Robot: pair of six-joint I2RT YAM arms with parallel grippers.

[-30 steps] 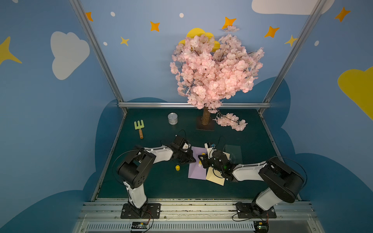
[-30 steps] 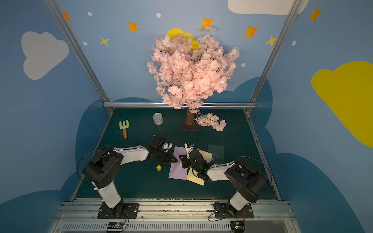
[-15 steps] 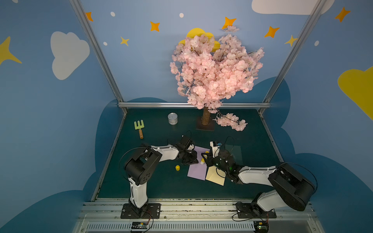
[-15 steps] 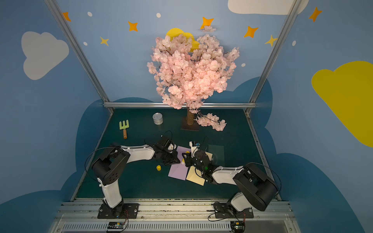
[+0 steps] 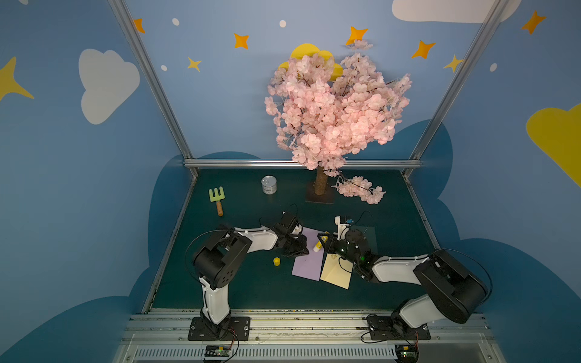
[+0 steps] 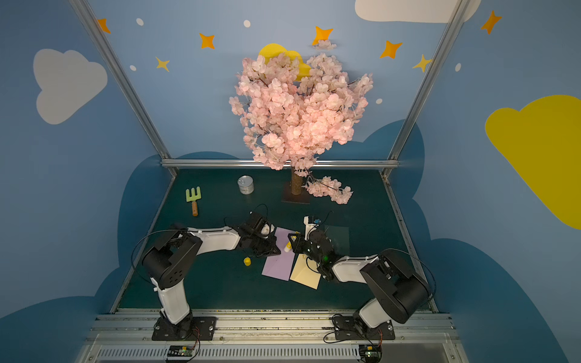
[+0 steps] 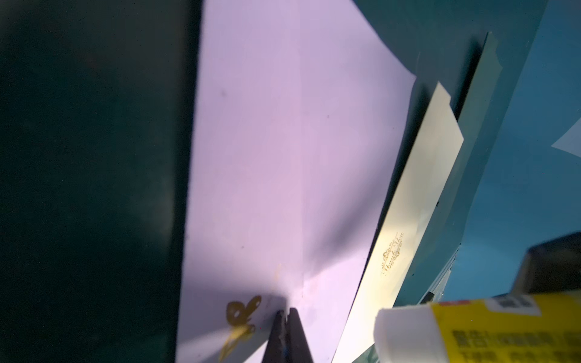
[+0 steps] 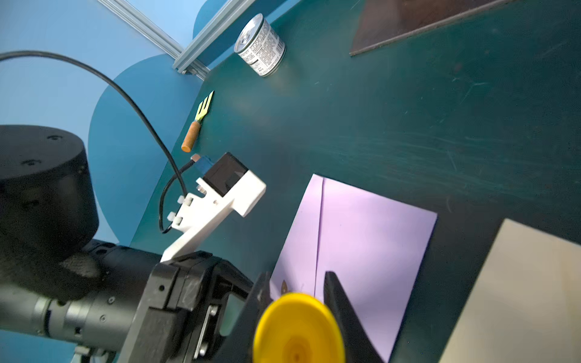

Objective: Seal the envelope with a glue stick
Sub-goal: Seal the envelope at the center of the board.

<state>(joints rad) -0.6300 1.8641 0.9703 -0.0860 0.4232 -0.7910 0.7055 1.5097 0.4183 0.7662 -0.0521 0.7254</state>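
Now the uncapped glue stick (image 5: pixel 317 247), pinched in the right hand (image 5: pixel 325 243), is being lifted away from the purple envelope (image 5: pixel 308 264), apparently being held down by the pressed-together left hand (image 7: pixel 285 314).

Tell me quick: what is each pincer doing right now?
Left pincer: closed, holding nothing, tips down on the purple envelope.
Right pincer: closed on the glue stick.

The left arm (image 5: pixel 254 240) and right arm (image 5: pixel 396 270) extend low toward the centre, wrists close together. The left gripper (image 7: pixel 285 314) has its jaws pressed together, tips pointing down. The right gripper (image 8: pixel 297 283) is clamped on the glue stick (image 8: pixel 297 330).
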